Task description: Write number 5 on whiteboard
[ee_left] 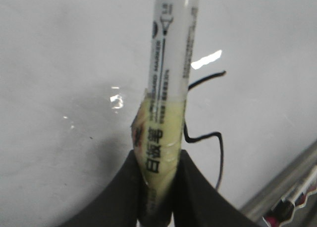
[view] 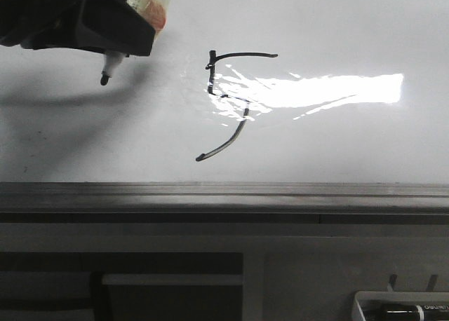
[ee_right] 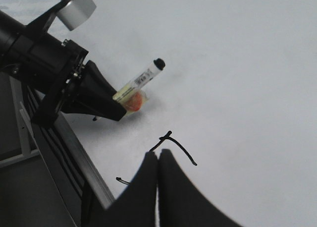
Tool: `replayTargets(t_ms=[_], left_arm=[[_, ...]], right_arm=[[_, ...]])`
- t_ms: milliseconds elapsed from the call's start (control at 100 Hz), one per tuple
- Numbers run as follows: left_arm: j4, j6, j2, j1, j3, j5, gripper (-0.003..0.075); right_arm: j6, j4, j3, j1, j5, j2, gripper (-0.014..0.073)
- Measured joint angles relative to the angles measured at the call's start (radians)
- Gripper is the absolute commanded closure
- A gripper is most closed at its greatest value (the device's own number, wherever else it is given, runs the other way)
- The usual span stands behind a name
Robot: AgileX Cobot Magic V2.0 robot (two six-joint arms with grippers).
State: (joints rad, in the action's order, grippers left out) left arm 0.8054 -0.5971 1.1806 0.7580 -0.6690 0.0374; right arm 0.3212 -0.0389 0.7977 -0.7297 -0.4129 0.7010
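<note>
The number 5 (view: pixel 226 104) is drawn in thin black strokes on the whiteboard (view: pixel 337 26), partly under a bright glare patch. My left gripper (view: pixel 123 33) is shut on a white marker (view: pixel 111 67) wrapped in yellowish tape. The marker's black tip points down, to the left of the 5 and apart from its strokes. In the left wrist view the marker (ee_left: pixel 171 63) stands between the fingers (ee_left: pixel 124 192), with the 5 (ee_left: pixel 219 142) beside it. My right gripper (ee_right: pixel 158 153) is shut and empty over the 5 (ee_right: pixel 179 148). It does not show in the front view.
A grey metal edge strip (view: pixel 224 191) runs along the board's near side. A white tray (view: pixel 365 301) at the lower right holds another black marker (view: pixel 410 309). The left arm (ee_right: pixel 44 63) and its marker (ee_right: pixel 144 77) show in the right wrist view.
</note>
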Motion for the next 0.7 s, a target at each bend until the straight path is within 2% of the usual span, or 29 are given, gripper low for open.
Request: replayTargets(t_ms=[330, 640, 700], left_arm=[[0.099, 0.004, 0.105, 0.0, 0.0, 0.101, 0.0741], [0.139, 0.004, 0.138, 0.002, -0.01, 0.105, 0.0739], [0.146, 0.006, 0.14, 0.002, -0.01, 0.105, 0.0715]], right_arm=[[0.0, -0.004, 0.0, 0.0, -0.041, 0.0, 0.0655], [0.0, -0.006, 0.0, 0.0, -0.045, 0.0, 0.0655], [0.0, -0.008, 0.0, 0.0, -0.045, 0.0, 0.0655]])
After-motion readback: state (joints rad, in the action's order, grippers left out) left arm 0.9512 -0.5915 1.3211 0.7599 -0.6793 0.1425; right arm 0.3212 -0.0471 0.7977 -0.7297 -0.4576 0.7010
